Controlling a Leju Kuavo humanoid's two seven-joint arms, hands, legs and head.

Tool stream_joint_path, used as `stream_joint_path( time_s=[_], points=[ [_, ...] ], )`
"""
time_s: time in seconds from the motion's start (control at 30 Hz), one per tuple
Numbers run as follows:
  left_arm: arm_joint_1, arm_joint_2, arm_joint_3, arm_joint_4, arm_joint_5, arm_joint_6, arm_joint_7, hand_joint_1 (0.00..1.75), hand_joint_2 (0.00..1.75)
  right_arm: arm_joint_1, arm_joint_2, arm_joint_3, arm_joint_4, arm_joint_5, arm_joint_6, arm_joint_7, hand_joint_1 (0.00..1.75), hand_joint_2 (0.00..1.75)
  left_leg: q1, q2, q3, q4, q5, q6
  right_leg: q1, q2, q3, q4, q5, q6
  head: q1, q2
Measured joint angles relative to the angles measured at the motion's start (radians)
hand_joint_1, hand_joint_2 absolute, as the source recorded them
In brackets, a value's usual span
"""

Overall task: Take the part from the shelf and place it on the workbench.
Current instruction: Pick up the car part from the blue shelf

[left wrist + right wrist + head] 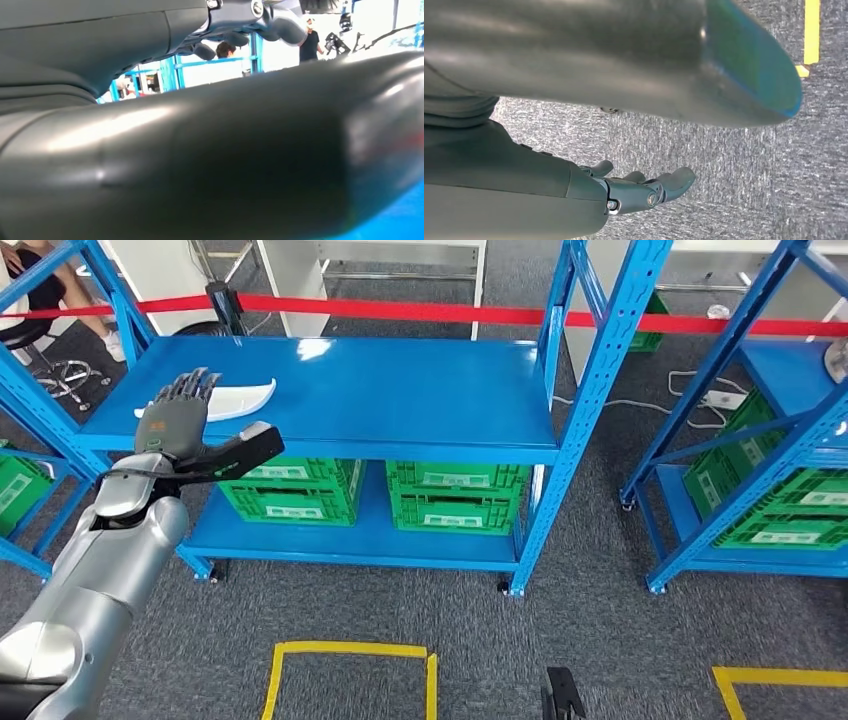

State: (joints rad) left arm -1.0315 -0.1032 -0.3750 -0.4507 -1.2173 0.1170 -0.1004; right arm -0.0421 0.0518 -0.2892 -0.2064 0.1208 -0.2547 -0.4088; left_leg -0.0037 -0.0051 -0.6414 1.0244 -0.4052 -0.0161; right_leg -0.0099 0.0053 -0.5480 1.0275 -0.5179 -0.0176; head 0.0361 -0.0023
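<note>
A white curved part (pixel 236 399) lies flat on the top board of the blue shelf (pixel 400 390), near its left end. My left hand (pixel 182 420) is raised in front of the shelf edge, just before the part, with fingers straight and apart and the thumb (pixel 245 452) stuck out to the side; it holds nothing. In the left wrist view the thumb (pixel 210 160) lies close across the picture and the fingertips (pixel 280 25) show beyond it. My right hand (pixel 634 192) hangs over the grey carpet with fingers loosely curled and nothing in them.
Green crates (pixel 290 490) fill the shelf's lower board. A second blue rack (pixel 760 440) with green crates stands at the right. A red barrier tape (pixel 450 312) runs behind the shelf. Yellow floor markings (pixel 350 650) lie on the carpet in front. A seated person (pixel 50 290) is at the far left.
</note>
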Motion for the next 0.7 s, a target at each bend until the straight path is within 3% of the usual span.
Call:
stream_joint_path(
  time_s=[0.13, 0.17, 0.23, 0.27, 0.3, 0.33, 0.37, 0.4, 0.47, 0.63, 0.7],
  points=[
    [-0.003, 0.001, 0.001, -0.003, 0.0, 0.001, -0.001, 0.0, 0.0, -0.002, 0.001, 0.0, 0.0, 0.0, 0.0, 0.0, 0.0, 0.0, 0.005, -0.003, 0.016, -0.017, -0.011, 0.019, 0.0, -0.002, -0.006, 0.019, -0.02, 0.022, 0.003, 0.0],
    [-0.004, 0.001, 0.001, -0.004, 0.0, 0.001, -0.001, 0.0, 0.0, -0.003, 0.001, 0.0, 0.0, 0.0, 0.0, 0.0, 0.0, 0.0, 0.007, -0.003, 0.022, -0.021, -0.013, 0.024, -0.001, -0.002, -0.029, 0.062, -0.038, 0.027, 0.004, 0.0],
    [-0.003, -0.001, 0.001, -0.004, 0.0, 0.001, -0.002, 0.0, 0.0, -0.003, 0.002, 0.0, 0.0, 0.0, 0.0, 0.0, 0.0, 0.0, 0.007, -0.003, 0.028, -0.022, -0.022, 0.031, -0.004, -0.002, -0.109, 0.197, -0.085, 0.035, 0.008, 0.0],
    [-0.001, -0.002, 0.001, -0.004, 0.0, 0.001, -0.002, 0.0, 0.0, -0.003, 0.002, 0.0, 0.0, 0.0, 0.0, 0.0, 0.0, 0.0, 0.007, -0.004, 0.032, -0.021, -0.027, 0.032, -0.005, -0.002, -0.152, 0.257, -0.097, 0.038, 0.009, 0.0],
    [0.001, -0.002, 0.001, -0.003, 0.0, 0.001, -0.003, 0.0, 0.0, -0.002, 0.002, 0.0, 0.0, 0.0, 0.0, 0.0, 0.0, 0.0, 0.007, -0.004, 0.037, -0.019, -0.033, 0.032, -0.006, -0.002, -0.179, 0.285, -0.089, 0.04, 0.009, 0.0],
    [0.002, -0.002, 0.001, -0.003, 0.0, 0.001, -0.003, 0.0, 0.0, -0.001, 0.002, 0.0, 0.0, 0.0, 0.0, 0.0, 0.0, 0.0, 0.008, -0.005, 0.043, -0.017, -0.04, 0.03, -0.007, -0.002, -0.188, 0.274, -0.06, 0.042, 0.009, 0.0],
    [0.003, -0.002, 0.001, -0.003, 0.0, 0.001, -0.003, 0.0, 0.0, 0.0, 0.002, 0.0, 0.0, 0.001, 0.001, 0.0, 0.0, 0.0, 0.009, -0.005, 0.051, -0.013, -0.047, 0.027, -0.009, -0.003, -0.176, 0.224, -0.015, 0.043, 0.009, 0.0],
    [0.003, -0.002, 0.001, -0.003, 0.0, 0.001, -0.002, 0.0, 0.0, 0.0, 0.002, 0.0, 0.0, 0.003, 0.002, -0.001, 0.0, 0.0, 0.011, -0.005, 0.058, -0.01, -0.056, 0.023, -0.011, -0.003, -0.152, 0.152, 0.031, 0.044, 0.009, 0.0],
    [0.001, -0.001, 0.001, -0.002, 0.001, 0.002, 0.002, 0.0, 0.0, 0.0, 0.002, 0.0, 0.0, 0.006, 0.008, -0.001, 0.0, 0.0, 0.009, -0.007, 0.065, -0.003, -0.072, 0.011, -0.008, -0.004, -0.107, 0.043, 0.078, 0.039, 0.009, 0.0],
    [-0.002, 0.002, 0.006, -0.001, 0.001, 0.002, 0.007, 0.0, 0.0, -0.002, 0.002, -0.001, 0.0, 0.012, 0.013, -0.001, 0.0, 0.0, 0.011, -0.007, 0.062, 0.012, -0.09, -0.019, -0.005, -0.002, -0.081, 0.009, 0.065, 0.004, 0.007, 0.0],
    [-0.005, 0.006, 0.01, -0.001, 0.002, 0.003, 0.008, 0.0, 0.0, -0.004, 0.001, -0.002, 0.0, 0.011, 0.012, -0.003, 0.0, 0.0, 0.012, -0.003, 0.014, 0.101, -0.125, -0.028, -0.008, -0.003, -0.069, 0.004, 0.058, -0.008, 0.005, 0.0]
  ],
)
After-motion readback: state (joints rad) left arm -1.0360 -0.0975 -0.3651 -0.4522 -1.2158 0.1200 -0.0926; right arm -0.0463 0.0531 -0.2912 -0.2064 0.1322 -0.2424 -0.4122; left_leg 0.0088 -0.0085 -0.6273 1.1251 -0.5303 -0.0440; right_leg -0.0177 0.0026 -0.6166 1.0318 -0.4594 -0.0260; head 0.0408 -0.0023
